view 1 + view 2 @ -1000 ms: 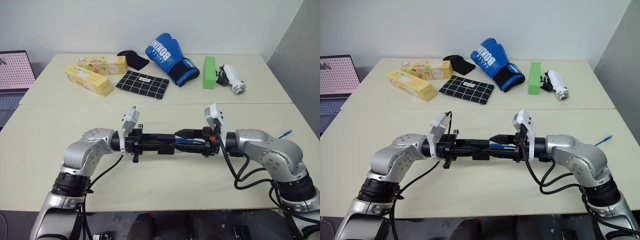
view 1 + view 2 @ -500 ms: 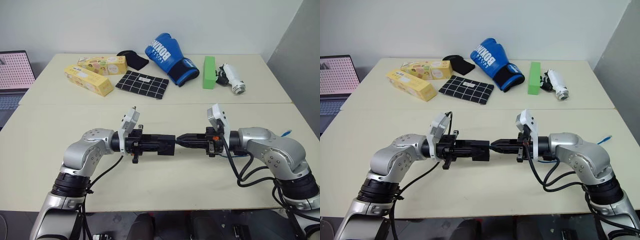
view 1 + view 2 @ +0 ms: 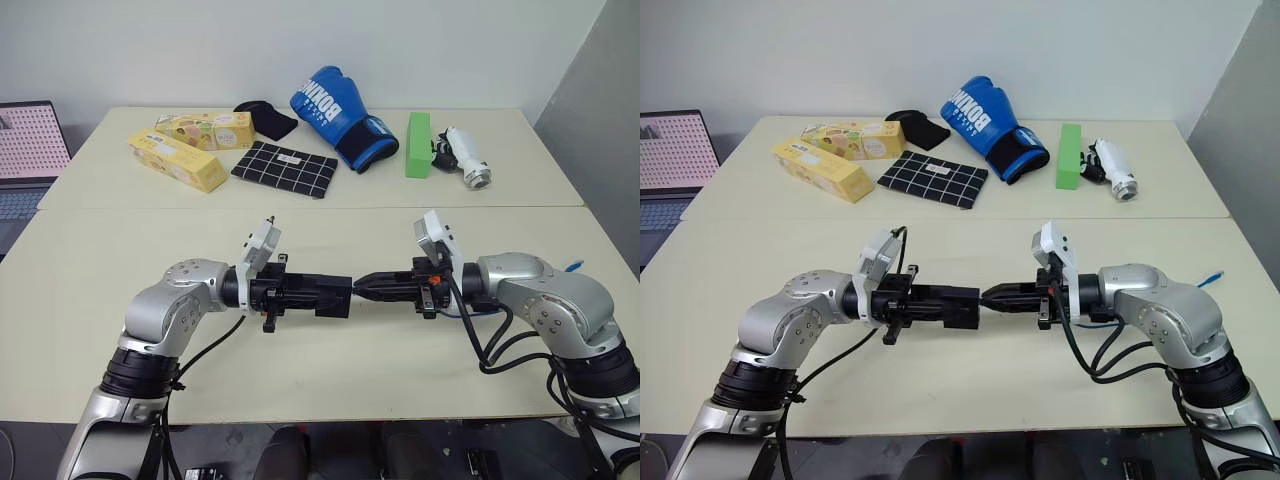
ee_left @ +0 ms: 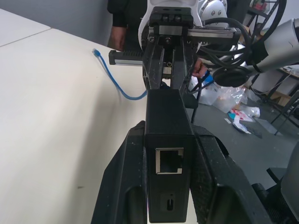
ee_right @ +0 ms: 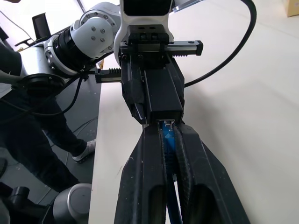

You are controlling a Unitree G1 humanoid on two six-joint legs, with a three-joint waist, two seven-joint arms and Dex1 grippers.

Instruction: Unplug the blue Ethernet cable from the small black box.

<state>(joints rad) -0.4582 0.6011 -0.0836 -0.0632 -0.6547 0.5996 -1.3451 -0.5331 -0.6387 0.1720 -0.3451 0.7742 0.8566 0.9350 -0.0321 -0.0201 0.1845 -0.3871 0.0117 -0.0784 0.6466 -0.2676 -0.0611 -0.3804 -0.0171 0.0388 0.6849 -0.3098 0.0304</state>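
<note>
Matte-black box [image 3: 960, 302] held level above the bench [image 3: 970, 380], pinched in the left pincer [image 3: 965, 303] as an anchor. Right pincer [image 3: 987, 297] pressed onto the blue cable [image 5: 168, 136] at the port, lined up to pull straight out.

I'm working in what looks like a lab or test room. Plain pale tables [image 3: 330, 375] against a bare white wall [image 3: 200, 45], a laptop [image 3: 25, 150] at far left, assorted props along the frame's top.
</note>
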